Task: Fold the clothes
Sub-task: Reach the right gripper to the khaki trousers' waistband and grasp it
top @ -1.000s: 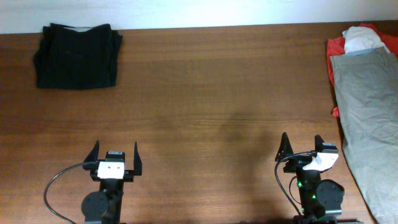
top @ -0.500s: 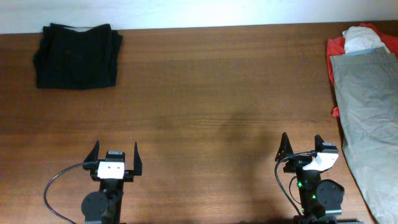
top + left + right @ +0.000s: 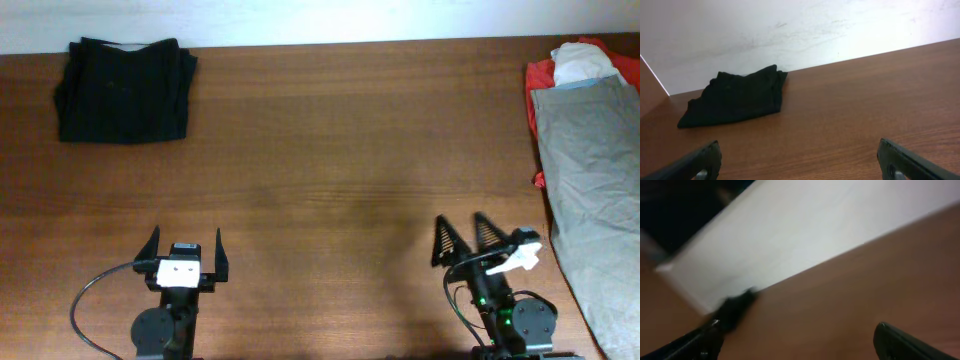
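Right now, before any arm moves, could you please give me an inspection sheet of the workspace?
Surface: brown wooden table, no spills seen.
Job's things: trousers, unfolded, flat along the right edge, partly out of view.
Clutter: black garment folded at far left; red garment and white garment at the trousers' far end.
Grippers: left gripper open, empty; right gripper open, empty, turned sideways.
Cables: left cable loops beside its arm; right cable likewise.
Surroundings: white wall behind the table.

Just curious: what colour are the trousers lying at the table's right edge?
Pale khaki, a grey-green; the overhead view shows the trousers best.
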You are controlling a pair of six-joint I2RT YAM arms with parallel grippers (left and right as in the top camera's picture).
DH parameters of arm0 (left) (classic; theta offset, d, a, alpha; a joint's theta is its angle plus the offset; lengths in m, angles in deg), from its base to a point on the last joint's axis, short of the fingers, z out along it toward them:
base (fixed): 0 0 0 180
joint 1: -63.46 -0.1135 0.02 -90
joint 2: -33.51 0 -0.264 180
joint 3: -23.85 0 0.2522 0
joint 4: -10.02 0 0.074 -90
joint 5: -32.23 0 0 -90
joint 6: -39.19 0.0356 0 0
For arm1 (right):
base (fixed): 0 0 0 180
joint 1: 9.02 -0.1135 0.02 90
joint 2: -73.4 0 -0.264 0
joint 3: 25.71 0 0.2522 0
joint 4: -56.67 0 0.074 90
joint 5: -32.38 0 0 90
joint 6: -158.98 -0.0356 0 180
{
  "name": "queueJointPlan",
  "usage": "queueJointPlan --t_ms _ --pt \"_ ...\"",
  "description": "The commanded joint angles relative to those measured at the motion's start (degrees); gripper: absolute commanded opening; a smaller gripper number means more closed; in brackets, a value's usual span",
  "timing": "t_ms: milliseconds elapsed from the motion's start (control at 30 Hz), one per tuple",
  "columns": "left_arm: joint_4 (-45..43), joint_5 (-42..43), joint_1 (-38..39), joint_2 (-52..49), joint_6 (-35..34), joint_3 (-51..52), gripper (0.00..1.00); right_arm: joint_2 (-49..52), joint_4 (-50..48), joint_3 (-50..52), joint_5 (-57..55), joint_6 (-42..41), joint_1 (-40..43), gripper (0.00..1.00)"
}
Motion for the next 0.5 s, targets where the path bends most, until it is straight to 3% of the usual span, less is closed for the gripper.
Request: queueJointPlan --t_ms 0,133,200,267,467 --pt "0.1 -0.4 -0.3 0.5 0.7 0.3 0.99 -0.5 -5.9 0.3 9.1 -13.0 -0.5 0.99" --pt "0.1 -0.4 -0.3 0.5 0.7 0.3 0.99 -0.5 -17.0 -0.2 3.7 -11.9 -0.4 0.99" --pt "0.1 -0.4 -0.3 0.5 0.7 0.3 0.99 -0.1 -17.7 -2.4 -1.0 -10.4 -0.4 0.99" --pt "0.1 -0.4 -0.3 0.5 0.7 0.3 0.99 2.1 -16.4 -6.9 -5.0 -2.1 -0.4 0.99" --pt "0.1 -0.4 -0.3 0.5 0.7 0.3 0.99 24.5 -3.0 -29.6 -22.0 19.2 -0.4 0.98"
